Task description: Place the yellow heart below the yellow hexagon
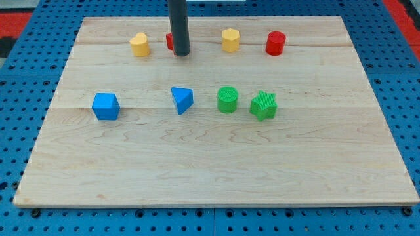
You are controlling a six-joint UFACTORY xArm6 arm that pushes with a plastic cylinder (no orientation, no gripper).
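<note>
Tip point(182, 54) rests between yellow heart point(139, 44) and yellow hexagon point(230, 40), hiding most of a red block point(169, 42); no claw fitted, so its state cannot be told; heart likely unpushed.

You have one camera only, set above the view's bottom edge of the tabletop point(210, 170), looking down and forward at a slant. It sits near enough that the wooden board nearly fills the frame, with blue pegboard point(26, 98) showing around the edges. No second view to compare.
</note>
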